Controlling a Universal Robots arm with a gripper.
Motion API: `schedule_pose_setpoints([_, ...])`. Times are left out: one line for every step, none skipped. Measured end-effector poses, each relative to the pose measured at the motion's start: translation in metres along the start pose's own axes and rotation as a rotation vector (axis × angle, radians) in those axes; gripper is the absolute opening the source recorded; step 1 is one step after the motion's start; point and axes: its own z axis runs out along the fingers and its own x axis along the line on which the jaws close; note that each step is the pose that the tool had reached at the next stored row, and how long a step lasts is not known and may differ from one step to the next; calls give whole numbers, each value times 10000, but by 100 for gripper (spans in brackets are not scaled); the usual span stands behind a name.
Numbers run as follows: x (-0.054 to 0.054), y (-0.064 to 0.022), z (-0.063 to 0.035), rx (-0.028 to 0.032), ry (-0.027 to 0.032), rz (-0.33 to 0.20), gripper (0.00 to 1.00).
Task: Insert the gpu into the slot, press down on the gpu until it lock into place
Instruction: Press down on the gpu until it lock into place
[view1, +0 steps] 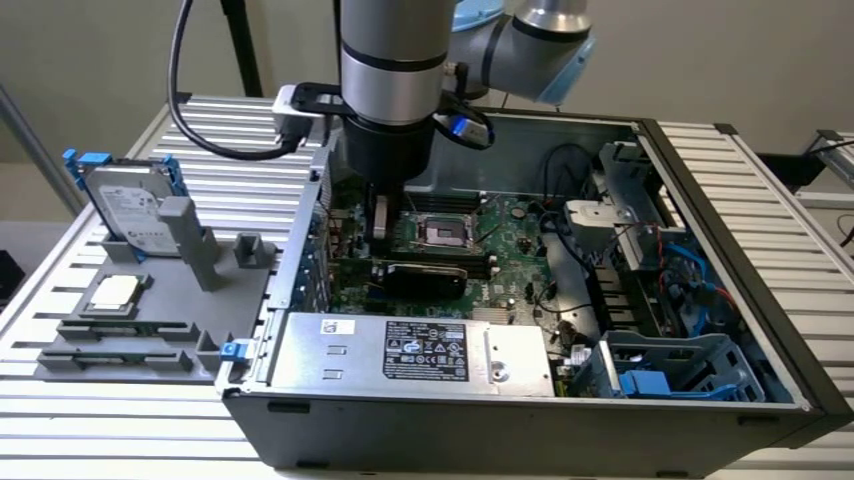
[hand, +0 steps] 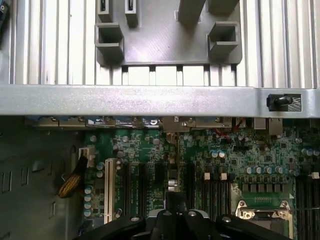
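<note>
We find the gripper (view1: 383, 238) reaching down into the open computer case (view1: 534, 415), at about nine o'clock from the square processor socket (view1: 441, 232) in the exterior view. It is shut, but we cannot tell whether it holds anything. The gpu (view1: 420, 278) stands on edge on the green motherboard (hand: 240, 165), at six o'clock from the socket and at twelve o'clock from the silver power supply (view1: 414, 350). Its long side runs across the exterior view. The gripper hangs at about eleven o'clock from the card's middle, over the end nearer the exterior view's left. Whether the two touch we cannot say. We judge that the card is already standing in the slot beneath it and that the work in hand is the pressing. To do that well, we would push straight down on the top edge and keep the card upright. Load on one end alone could tip it, so we would spread the push and ease off once it seats.
</note>
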Motion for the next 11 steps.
schedule_pose_setpoints([0, 8, 1, -46, 36, -7, 11])
schedule_pose_setpoints([0, 15, 1, -105, 63, -14, 11])
schedule_pose_setpoints([1, 23, 2, -171, 89, -19, 11])
schedule_pose_setpoints([1, 32, 2, -240, 115, -23, 11])
schedule_pose_setpoints([1, 40, 3, -315, 133, -28, 11])
schedule_pose_setpoints([1, 49, 3, -397, 145, -32, 11])
schedule_pose_setpoints([1, 59, 3, -476, 158, -35, 11])
schedule_pose_setpoints([1, 68, 4, -553, 169, -39, 11])
schedule_pose_setpoints([2, 76, 4, -629, 179, -43, 11])
schedule_pose_setpoints([2, 82, 4, -701, 189, -47, 11])
schedule_pose_setpoints([2, 87, 3, -763, 195, -47, 11])
